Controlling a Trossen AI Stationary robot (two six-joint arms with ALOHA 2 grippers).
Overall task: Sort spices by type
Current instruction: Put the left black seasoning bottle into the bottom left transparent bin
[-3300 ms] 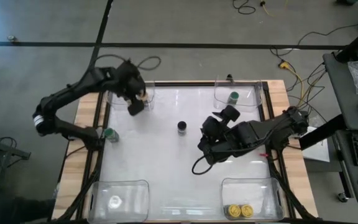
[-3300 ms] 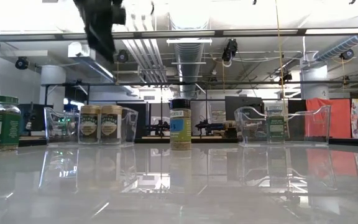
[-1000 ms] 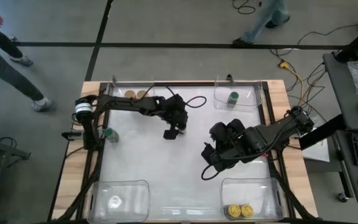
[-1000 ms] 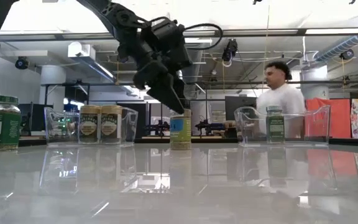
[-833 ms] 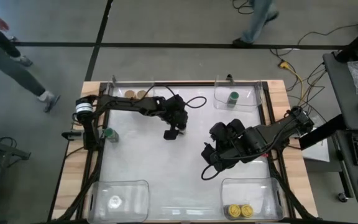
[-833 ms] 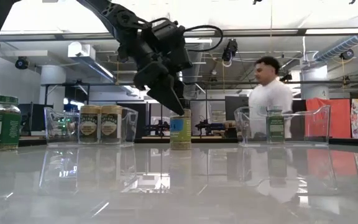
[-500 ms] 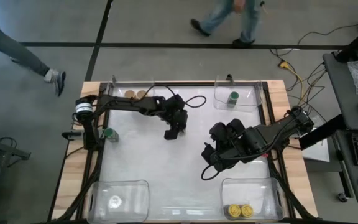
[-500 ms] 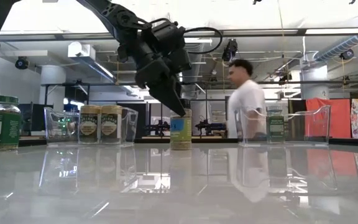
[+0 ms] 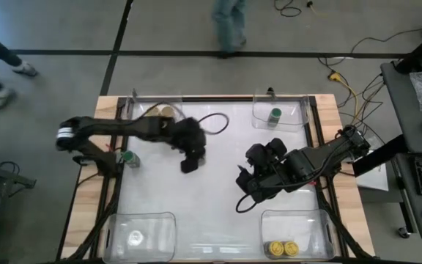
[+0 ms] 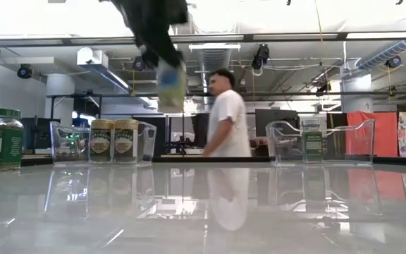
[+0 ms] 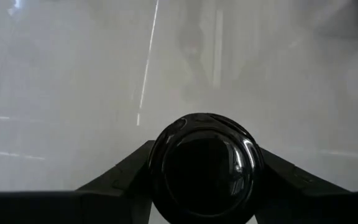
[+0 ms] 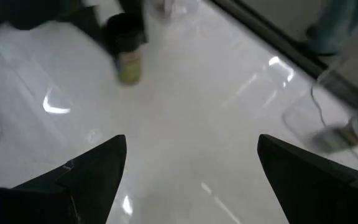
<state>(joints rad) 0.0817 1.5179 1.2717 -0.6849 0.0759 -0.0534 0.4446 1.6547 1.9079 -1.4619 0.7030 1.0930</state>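
— Lifted now, is it? Half a second ago that black-lidded jar stood on the table at the middle of the frame.

— Yes. The left gripper (image 9: 188, 163) has swung toward the left-centre of the high view and carries the black-lidded jar (image 10: 170, 83) clear of the table (image 9: 218, 213); in the low view it hangs near the top, left of centre. In the left wrist view the round black lid (image 11: 205, 163) sits clamped between the two dark fingers (image 11: 120, 177).

— And the other arm?

— The right gripper (image 9: 245, 192) waits right of centre in the high view, jaws spread wide, holding nothing.

— Count the jars for me.

— I can see seven. One black-lidded, in the grip. Two green-lidded: one green-lidded jar (image 9: 129, 157) stands loose at the table's left edge, the other green-lidded jar (image 9: 275, 115) is in the upper-right tub (image 9: 258, 117). Two tan-lidded jars (image 10: 114, 141) stand side by side in the upper-left tub (image 10: 145, 144). Two yellow-lidded jars (image 9: 282, 249) lie touching in the lower-right tub (image 9: 269, 220). The lower-left tub (image 9: 119, 224) holds something pale I cannot make out.

— So four clear tubs, one per corner?

— Four. Also a person (image 10: 225, 116) walks behind the table in the low view, left of where they were.
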